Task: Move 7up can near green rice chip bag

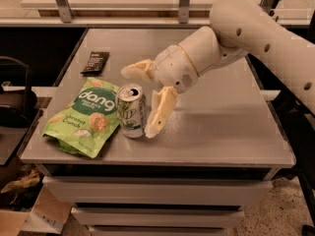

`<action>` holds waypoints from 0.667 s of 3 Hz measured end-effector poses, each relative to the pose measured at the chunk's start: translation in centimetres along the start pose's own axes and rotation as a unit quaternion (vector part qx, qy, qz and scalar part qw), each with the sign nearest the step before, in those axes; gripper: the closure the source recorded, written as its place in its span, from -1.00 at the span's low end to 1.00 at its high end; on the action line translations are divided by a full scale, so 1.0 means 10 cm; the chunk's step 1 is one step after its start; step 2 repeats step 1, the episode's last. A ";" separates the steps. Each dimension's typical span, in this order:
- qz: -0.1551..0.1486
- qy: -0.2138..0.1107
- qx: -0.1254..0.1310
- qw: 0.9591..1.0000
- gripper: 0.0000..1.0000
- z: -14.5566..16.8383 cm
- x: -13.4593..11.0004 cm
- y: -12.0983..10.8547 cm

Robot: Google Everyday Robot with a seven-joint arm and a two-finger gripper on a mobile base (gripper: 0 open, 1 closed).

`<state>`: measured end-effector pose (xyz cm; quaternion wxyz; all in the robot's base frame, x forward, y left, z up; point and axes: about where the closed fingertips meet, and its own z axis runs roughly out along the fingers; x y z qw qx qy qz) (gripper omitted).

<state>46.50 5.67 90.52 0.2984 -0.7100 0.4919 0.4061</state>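
The 7up can [131, 110] stands upright on the grey table [221, 127], its left side touching or nearly touching the right edge of the green rice chip bag [85, 116], which lies flat near the front left. My gripper [137, 101] is open, its fingers spread around the can. One finger [136, 70] is behind and above the can. The other finger [159, 111] points down just right of it, close to or brushing its side. The white arm reaches in from the upper right.
A small black rectangular packet [95, 62] lies at the back left of the table. The table's front edge is close to the can and the bag. A dark chair-like object [15, 102] stands left of the table. Metal posts [184, 4] stand behind it.
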 end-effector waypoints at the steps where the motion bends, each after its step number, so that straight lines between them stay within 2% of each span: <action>1: 0.000 0.001 0.000 1.000 -1.00 0.00 0.00 0.00; 2: 0.000 0.001 0.000 1.000 -1.00 0.00 0.00 0.00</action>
